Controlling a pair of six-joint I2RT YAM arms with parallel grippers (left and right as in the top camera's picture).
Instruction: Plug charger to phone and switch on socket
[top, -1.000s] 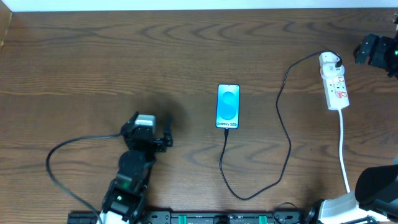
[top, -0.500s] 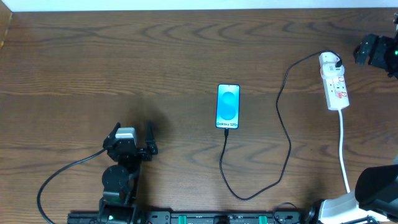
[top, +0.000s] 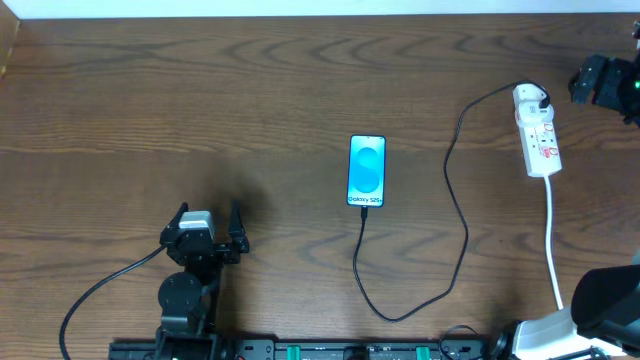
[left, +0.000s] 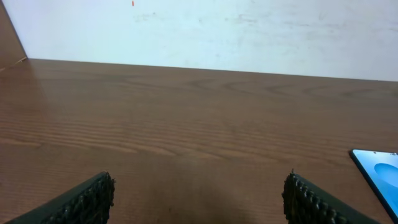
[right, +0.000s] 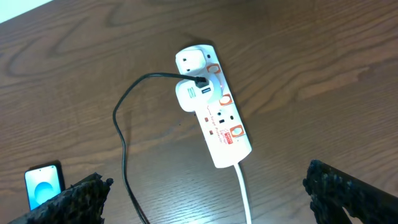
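Left of the phone (top: 367, 170), the left gripper (top: 209, 213) has pulled farther back.

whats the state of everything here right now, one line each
phone: lying flat, screen lit blue, cable tip at its bottom edge, looks plugged in
charger: far end plugged into the white adapter
power strip: adapter seated in it; switch on or off, cannot tell
left gripper: open, empty
right gripper: open, empty, above the power strip
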